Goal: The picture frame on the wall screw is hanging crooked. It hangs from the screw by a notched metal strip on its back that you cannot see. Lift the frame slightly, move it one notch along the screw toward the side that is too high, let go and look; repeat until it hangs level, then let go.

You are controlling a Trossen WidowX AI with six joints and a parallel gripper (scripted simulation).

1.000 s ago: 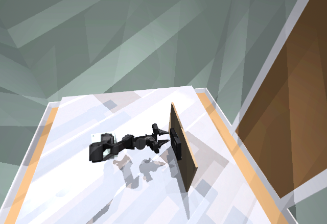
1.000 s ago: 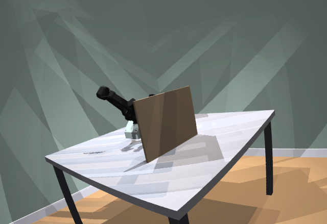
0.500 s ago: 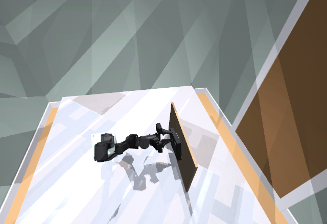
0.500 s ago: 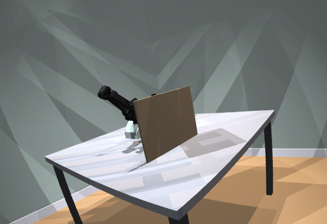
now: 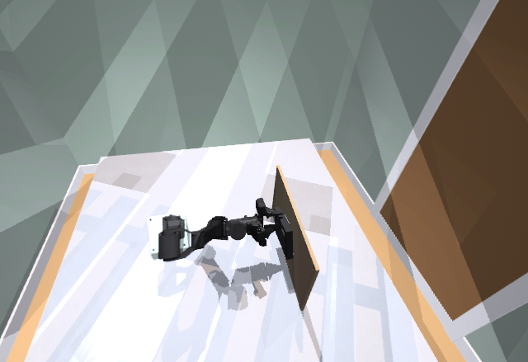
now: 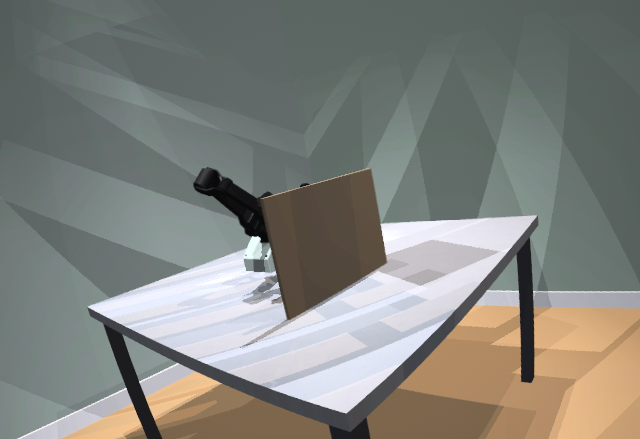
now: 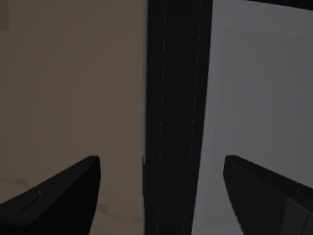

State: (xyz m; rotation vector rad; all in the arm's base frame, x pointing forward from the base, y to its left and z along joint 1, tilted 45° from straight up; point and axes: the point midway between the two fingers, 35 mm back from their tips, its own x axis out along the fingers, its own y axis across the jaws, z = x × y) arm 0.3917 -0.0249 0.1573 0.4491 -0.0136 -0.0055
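The black picture frame [image 5: 289, 242] [image 7: 178, 98] hangs on the near face of the upright wall panel [image 5: 304, 266] [image 6: 325, 243] [image 7: 73, 88]. In the wrist view one side bar runs nearly straight up the middle, with the grey picture to its right. My gripper [image 5: 275, 220] [image 7: 162, 165] is open. Its fingertips stand apart on either side of that bar, one over the bare panel and one over the picture, with gaps beside the bar. The screw and the notched strip are hidden. The frame's tilt cannot be told from these views. The panel hides the frame in the exterior view.
The panel stands upright on the pale table [image 5: 128, 307] [image 6: 170, 320]. The arm's base plate [image 5: 151, 238] [image 6: 256, 256] is on the table, on the frame's side of the panel. The arm reaches from it to the frame.
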